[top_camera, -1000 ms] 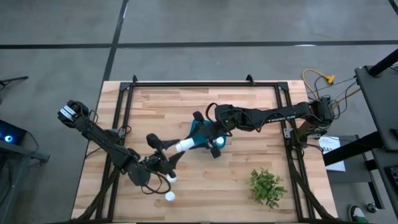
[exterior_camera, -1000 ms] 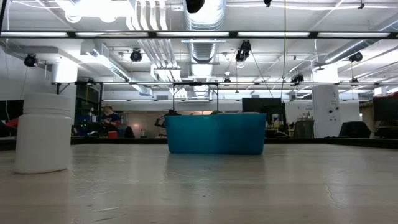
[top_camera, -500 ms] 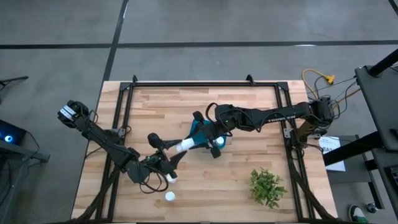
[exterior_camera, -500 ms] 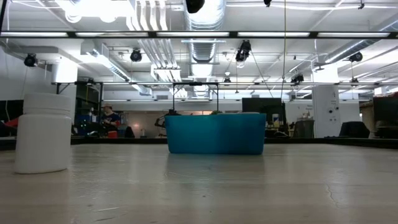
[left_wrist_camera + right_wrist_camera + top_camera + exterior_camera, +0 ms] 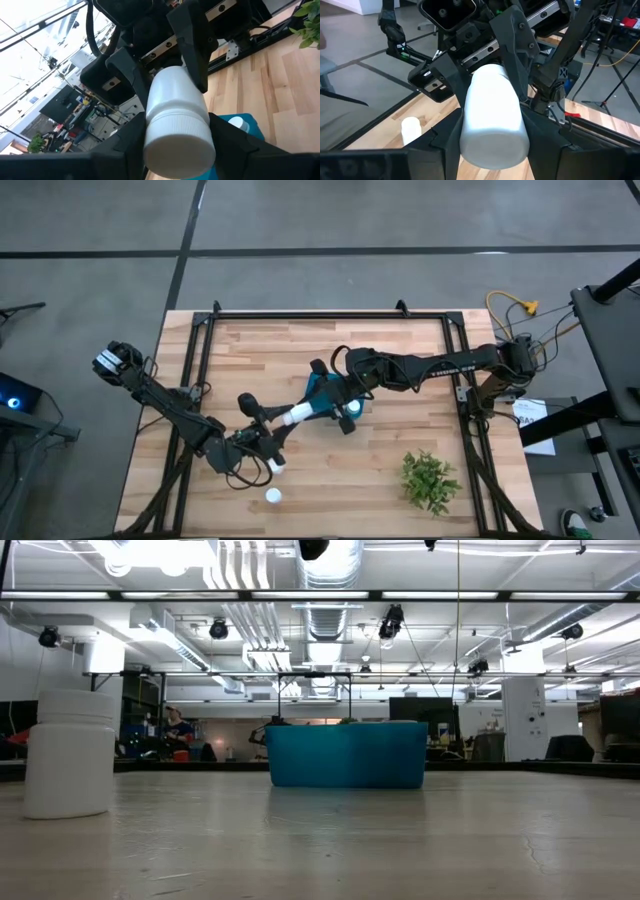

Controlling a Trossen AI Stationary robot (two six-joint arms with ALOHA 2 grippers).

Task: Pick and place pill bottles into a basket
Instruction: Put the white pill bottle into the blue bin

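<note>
Squarely between both jaws, one pill bottle [image 5: 296, 416].

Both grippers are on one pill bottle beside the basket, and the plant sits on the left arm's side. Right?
No: the high view shows the plant on the right arm's side. The left gripper and right gripper do both hold one pill bottle beside the basket.

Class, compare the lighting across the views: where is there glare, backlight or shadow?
Low view: ceiling lamps glare white at the top; the basket looks shaded on its near side. Left wrist view: bright backlight leaves the left tool and right tool as dark shapes gripping the white pill bottle. High view: even light, soft shadows on the table.
</note>
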